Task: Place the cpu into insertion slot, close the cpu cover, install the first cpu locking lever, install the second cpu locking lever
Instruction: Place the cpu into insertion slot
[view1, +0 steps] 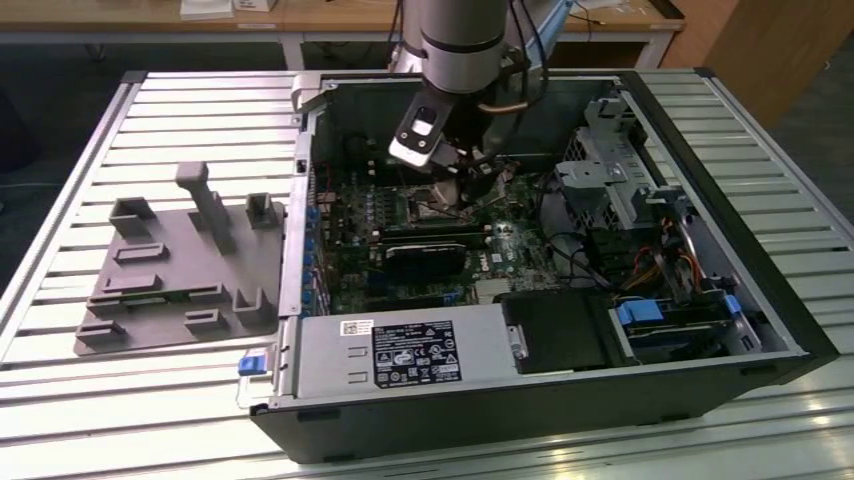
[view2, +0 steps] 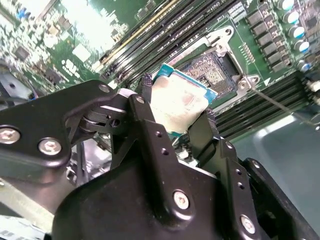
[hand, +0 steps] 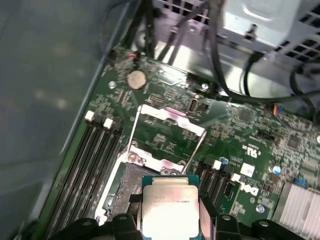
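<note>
My gripper (view2: 175, 116) is shut on the cpu (view2: 175, 100), a small square chip with a pale metal top, gripped by two opposite edges. In the exterior view the gripper (view1: 461, 178) hangs inside the open computer case, just above the motherboard. The insertion slot (view2: 212, 69) lies open just beyond the chip, its dark contact field bare. In the first wrist view the cpu (hand: 169, 209) hovers at the near edge of the insertion slot (hand: 127, 184). The cpu cover (hand: 172, 115) is swung open behind the slot. Two thin locking levers (hand: 198, 145) stand released beside it.
Long black memory slots (hand: 95, 160) run alongside the socket. Cables (hand: 225, 65) and a metal drive cage (view1: 607, 165) crowd the exterior view's right. A power supply (view1: 400, 355) sits at the case front. A grey fixture block (view1: 174, 270) lies on the slatted table, outside the case.
</note>
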